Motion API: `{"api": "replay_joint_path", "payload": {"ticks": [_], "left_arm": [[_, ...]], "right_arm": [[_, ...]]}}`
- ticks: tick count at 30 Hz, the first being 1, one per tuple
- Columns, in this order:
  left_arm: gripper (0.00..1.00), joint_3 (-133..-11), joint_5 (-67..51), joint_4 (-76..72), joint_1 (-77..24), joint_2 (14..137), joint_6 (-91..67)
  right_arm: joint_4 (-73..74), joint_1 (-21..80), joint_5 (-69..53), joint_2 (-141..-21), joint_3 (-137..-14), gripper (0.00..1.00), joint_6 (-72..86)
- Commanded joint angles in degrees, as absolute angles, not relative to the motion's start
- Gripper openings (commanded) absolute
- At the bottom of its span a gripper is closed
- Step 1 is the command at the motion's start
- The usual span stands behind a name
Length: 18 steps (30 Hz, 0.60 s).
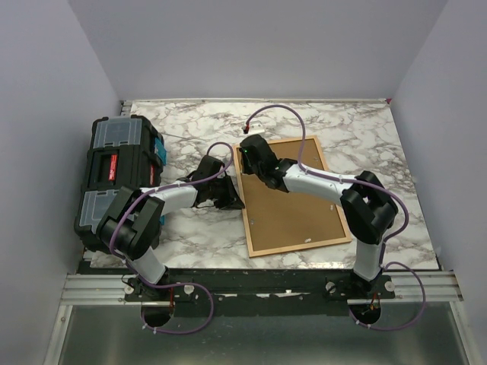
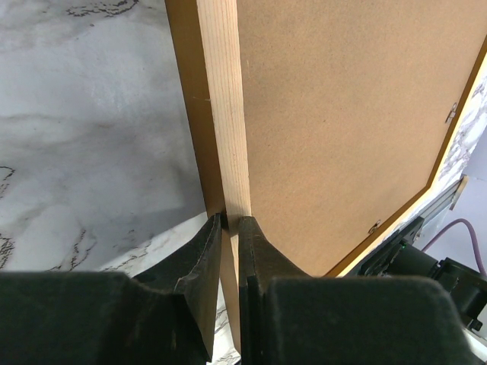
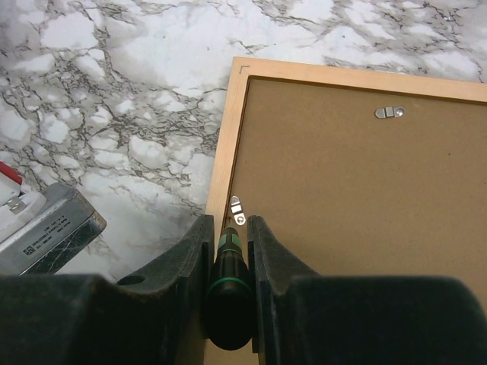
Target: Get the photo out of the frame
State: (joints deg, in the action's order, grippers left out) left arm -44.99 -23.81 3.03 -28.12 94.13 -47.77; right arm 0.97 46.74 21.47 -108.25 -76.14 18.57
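Observation:
The frame lies face down on the marble table, its brown backing board facing up. The photo is hidden under the board. My left gripper is shut on the frame's left rail, one finger on each side of the wood. My right gripper is shut on a black and green screwdriver. Its tip sits at the frame's left rail, just beside a small metal turn clip. A second clip sits on the far rail.
A black toolbox with clear-lidded compartments stands at the table's left edge. The grey metal camera on my left arm shows left of the frame in the right wrist view. More clips show on the backing's edge.

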Motion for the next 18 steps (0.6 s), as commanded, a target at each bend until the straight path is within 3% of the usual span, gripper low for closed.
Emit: {"api": "replay_joint_path", "payload": {"ticks": [1, 18], "left_arm": [[0.15, -43.9, -20.1, 5.1, -28.1, 96.1, -45.4], [0.14, -42.7, -20.0, 4.3, -28.0, 96.4, -45.6]], "right_arm": [[0.7, 46.7, 22.5, -110.5, -76.9, 0.00, 18.4], [0.6, 46.6, 27.9, -112.6, -79.3, 0.00, 17.0]]}}
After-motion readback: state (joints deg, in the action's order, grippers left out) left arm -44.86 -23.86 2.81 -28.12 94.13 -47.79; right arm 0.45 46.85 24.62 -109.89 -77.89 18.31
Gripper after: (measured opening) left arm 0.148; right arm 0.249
